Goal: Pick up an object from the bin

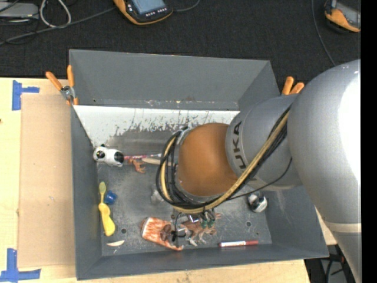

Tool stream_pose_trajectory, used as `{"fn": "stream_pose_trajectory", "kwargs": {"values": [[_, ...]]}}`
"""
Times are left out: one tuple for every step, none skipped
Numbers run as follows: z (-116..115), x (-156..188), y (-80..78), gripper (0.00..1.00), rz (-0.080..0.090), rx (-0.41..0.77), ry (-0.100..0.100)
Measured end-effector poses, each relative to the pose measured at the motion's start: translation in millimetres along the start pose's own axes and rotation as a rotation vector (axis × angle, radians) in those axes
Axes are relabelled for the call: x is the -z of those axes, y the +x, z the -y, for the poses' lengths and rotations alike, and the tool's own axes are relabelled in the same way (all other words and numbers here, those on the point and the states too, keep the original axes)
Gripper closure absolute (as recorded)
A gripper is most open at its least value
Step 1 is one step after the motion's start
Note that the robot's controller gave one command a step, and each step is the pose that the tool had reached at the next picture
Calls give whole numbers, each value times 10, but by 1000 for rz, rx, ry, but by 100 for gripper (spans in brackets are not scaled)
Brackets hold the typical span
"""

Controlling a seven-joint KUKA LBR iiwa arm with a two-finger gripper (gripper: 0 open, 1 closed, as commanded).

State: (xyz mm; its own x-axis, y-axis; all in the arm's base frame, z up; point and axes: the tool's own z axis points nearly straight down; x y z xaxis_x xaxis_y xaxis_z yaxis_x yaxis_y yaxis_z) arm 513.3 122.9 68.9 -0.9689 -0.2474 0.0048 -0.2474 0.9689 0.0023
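From my remote seat I judged the step to be the descent for a grasp, with nothing lifted yet. The arm (330, 152) reached in from 3 o'clock, and its orange cover (203, 158) hung over the middle of the grey bin (82, 175). The pincer (187, 224) sat low at about 6 o'clock on the bin floor. It was mostly hidden under the cover and cables, so I could not tell whether it was spread or pressed together, or whether it was pinching anything.

Right under it lay a small clutter of brown and green bits (203, 226). Touching that clutter on its 9 o'clock side was an orange-and-white patterned piece (154, 230). I took one of these two as the likely pick. A red-and-white stick (238, 244) lay near, toward 5 o'clock, and a round silver-and-black thing (257, 203) sat at 4 o'clock.

Well apart were a black-and-white toy (108, 155) at 10 o'clock and a yellow plastic piece (106, 214) at 8 o'clock, with a blue bit (110, 197) just beside it.

To my mind, the next move called for closing on one piece only and then a straight lift, with the neighbours left lying where they were.
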Motion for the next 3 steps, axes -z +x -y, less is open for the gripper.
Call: {"fn": "stream_pose_trajectory", "kwargs": {"values": [[-122, 13, 266, 100, 4, -76, 0], [-120, 13, 266, 100, 4, -77, -1], [-135, 496, 235, 100, -5, -61, 0]]}}
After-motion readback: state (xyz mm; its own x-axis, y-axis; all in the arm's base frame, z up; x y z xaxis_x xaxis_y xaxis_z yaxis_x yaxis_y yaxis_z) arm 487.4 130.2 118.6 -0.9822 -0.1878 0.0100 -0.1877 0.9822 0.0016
